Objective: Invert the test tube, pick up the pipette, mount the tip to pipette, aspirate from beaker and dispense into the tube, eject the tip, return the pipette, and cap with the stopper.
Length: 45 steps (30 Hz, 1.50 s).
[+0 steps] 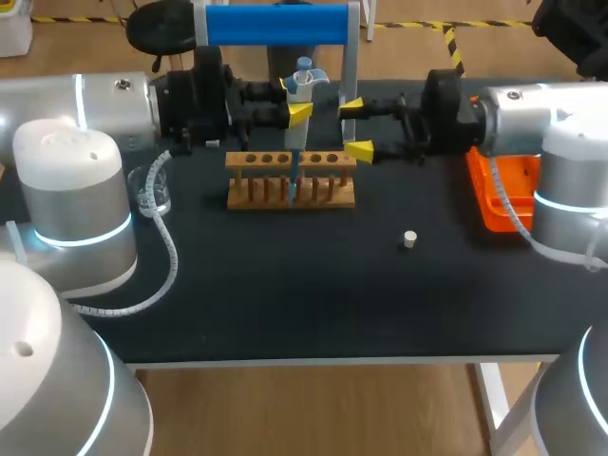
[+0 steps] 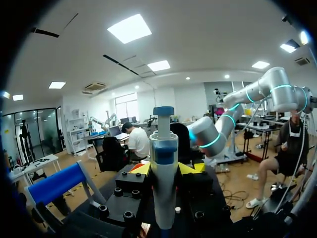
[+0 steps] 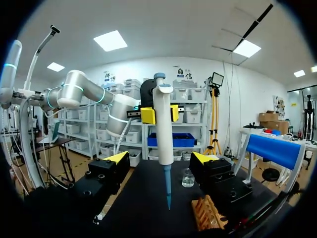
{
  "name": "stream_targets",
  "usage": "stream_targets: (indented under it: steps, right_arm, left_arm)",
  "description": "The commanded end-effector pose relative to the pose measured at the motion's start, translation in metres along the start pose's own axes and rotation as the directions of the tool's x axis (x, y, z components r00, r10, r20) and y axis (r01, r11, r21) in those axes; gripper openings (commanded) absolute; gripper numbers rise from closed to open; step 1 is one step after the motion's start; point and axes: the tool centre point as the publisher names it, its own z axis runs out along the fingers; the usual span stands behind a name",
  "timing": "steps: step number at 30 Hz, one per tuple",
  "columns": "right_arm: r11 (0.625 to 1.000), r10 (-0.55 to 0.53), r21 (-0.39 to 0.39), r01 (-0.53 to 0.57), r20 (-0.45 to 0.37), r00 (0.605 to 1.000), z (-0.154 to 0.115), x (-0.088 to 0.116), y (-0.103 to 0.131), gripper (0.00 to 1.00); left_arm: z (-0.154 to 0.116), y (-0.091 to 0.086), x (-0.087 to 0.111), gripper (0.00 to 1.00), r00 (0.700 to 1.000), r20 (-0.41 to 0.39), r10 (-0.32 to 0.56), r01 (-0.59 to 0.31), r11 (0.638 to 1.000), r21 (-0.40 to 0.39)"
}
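Stopper loose on near worktop; beyond, grips pipette upright in left tool over rack; right tool released, just right of it.

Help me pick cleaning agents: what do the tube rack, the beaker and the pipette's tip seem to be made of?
Tube rack: wood, matte light brown, with dowel-like posts under a drilled top board.
Beaker: clear and glossy, likely glass, though clear plastic cannot be ruled out.
Pipette tip: translucent blue and smooth, probably plastic.
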Motion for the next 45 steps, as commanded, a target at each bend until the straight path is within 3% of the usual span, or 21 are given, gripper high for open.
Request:
stream_targets:
  steps: [1, 21, 39, 45]
  right_arm:
    - [1.000, 0.003, 0.003, -0.003, 0.002, 1.000, 0.017, -0.005, 0.001, 0.75]
    - [1.000, -0.012, 0.018, 0.013, -0.015, 1.000, 0.046, -0.005, 0.007, 0.86]
    - [1.000, -0.019, 0.012, 0.019, -0.033, 0.999, 0.063, -0.010, 0.007, 0.83]
    - [1.000, -0.018, 0.009, 0.018, -0.041, 0.999, 0.068, -0.010, 0.007, 0.77]
  left_arm:
    - [-0.001, 0.000, 0.000, 0.00, 1.000, 0.000, 0.001, -0.001, 1.000, 0.003]
    - [-0.001, 0.000, 0.000, 0.00, 1.000, 0.000, 0.001, -0.001, 1.000, 0.003]
    - [-0.001, 0.000, 0.000, 0.00, 1.000, 0.000, 0.001, -0.001, 1.000, 0.003]
    - [-0.001, 0.000, 0.000, 0.00, 1.000, 0.000, 0.001, -0.001, 1.000, 0.003]
